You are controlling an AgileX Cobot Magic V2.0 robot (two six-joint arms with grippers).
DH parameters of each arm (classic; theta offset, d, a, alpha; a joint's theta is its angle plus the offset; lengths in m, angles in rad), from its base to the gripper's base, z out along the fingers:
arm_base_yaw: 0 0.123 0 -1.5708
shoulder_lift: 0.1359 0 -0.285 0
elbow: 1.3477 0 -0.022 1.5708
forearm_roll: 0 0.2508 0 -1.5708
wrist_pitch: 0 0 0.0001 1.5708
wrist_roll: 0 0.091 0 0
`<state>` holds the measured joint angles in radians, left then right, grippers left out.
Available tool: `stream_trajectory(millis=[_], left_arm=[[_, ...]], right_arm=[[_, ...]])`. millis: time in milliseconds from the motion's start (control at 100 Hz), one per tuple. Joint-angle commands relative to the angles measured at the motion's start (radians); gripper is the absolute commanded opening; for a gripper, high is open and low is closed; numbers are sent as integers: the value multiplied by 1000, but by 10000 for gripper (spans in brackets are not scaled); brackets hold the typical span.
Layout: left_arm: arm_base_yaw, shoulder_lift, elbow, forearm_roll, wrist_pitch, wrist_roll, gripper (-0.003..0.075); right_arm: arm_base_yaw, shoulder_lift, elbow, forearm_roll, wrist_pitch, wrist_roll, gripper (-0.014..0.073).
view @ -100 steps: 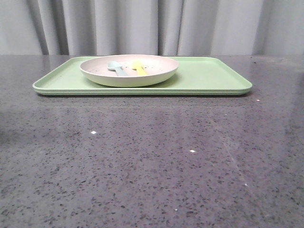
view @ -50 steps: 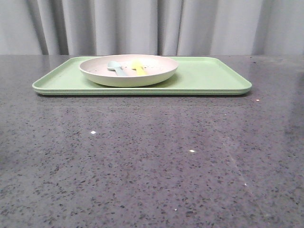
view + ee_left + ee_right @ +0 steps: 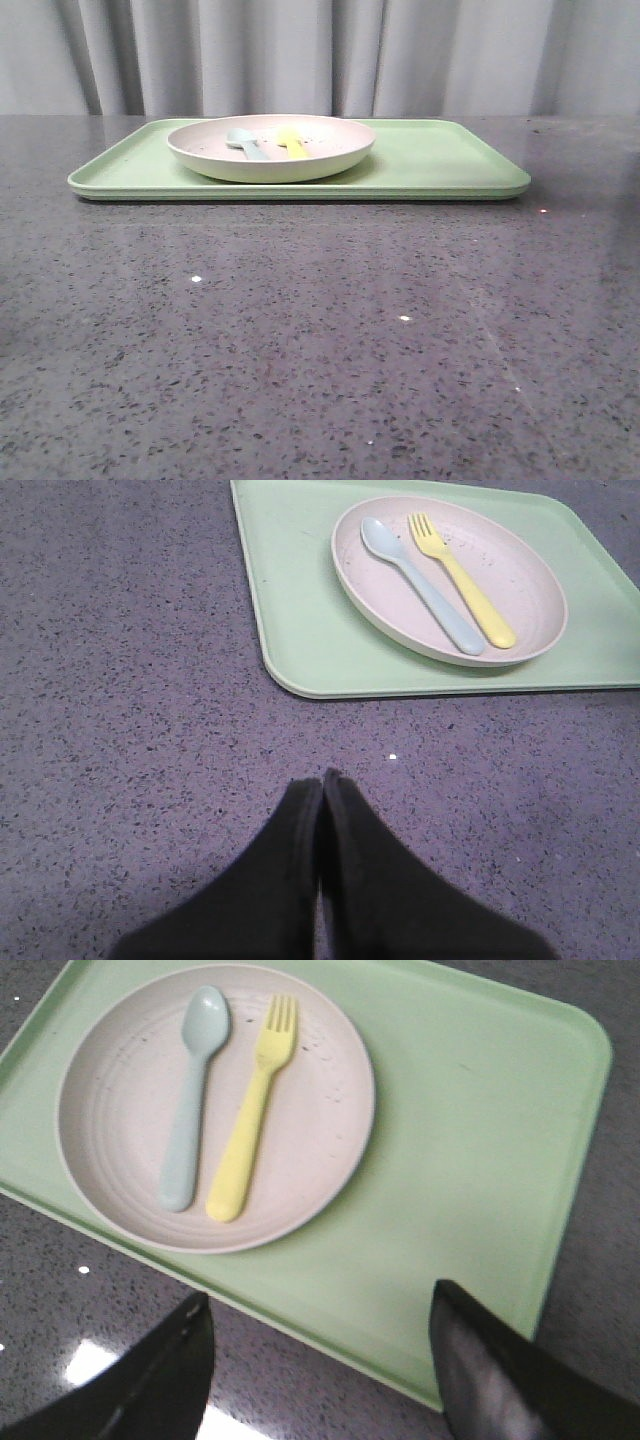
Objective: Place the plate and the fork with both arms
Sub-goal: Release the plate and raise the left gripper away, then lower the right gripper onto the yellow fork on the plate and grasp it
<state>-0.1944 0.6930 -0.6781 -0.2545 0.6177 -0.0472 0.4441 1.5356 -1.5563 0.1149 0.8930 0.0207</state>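
Yellow plastic, the fork (image 3: 252,1110) looks light, stiff and slick, lying in the plate (image 3: 310,1160) ahead of my partly open right gripper (image 3: 320,1360), so I'd pinch its handle; my left gripper (image 3: 321,790) is closed, empty.

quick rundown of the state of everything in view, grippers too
plate: upright on the tray, holding both utensils
fork: flat in the plate, beside the spoon, not gripped
spoon: flat in the plate, not gripped
tray: flat on the table, its right half bare
left gripper: shut, empty, over the table short of the tray
right gripper: open, empty, above the tray's near edge
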Motion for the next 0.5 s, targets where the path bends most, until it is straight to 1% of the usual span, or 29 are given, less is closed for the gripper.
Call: stream_trajectory(millis=[0, 140, 280, 490], left_arm=[[1, -4, -27, -11, -69, -7, -20], [1, -4, -27, -11, -69, -7, -20], [1, -4, -27, -11, -69, -7, -20], [1, -4, -27, -11, -69, -7, -20]], right_arm=[[32, 60, -131, 9, -11, -2, 475], [71, 214, -294, 9, 49, -1, 475], [80, 350, -431, 9, 110, 18, 475], [82, 478, -535, 9, 161, 79, 475]])
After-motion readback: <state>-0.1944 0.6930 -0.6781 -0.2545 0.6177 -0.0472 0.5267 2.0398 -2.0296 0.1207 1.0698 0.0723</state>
